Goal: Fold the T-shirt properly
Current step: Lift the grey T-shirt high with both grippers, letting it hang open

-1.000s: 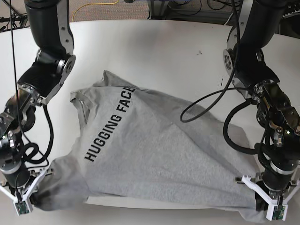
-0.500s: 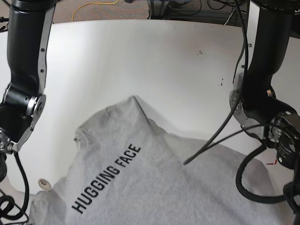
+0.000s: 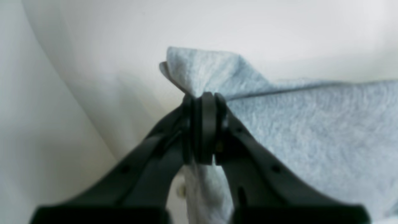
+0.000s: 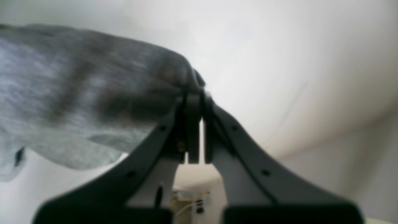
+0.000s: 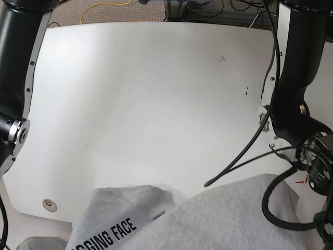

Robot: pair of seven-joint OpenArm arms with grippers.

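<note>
Pinching thin corners of the T-shirt (image 5: pixel 218 213), the left gripper (image 3: pixel 202 102) and right gripper (image 4: pixel 194 96) were both clamped on grey cloth. It hung along the base view's lower edge; either shallow bite could have slipped, dropping it crooked.

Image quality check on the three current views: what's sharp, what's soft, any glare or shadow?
Left wrist: T-shirt soft and blurred, left end effector edges soft, background washed out. Right wrist: soft throughout, cloth dark and smeared, right end effector blurred, bright haze behind. Base: sharp, lettering legible, table evenly lit with a mild sheen, no hard shadows.
</note>
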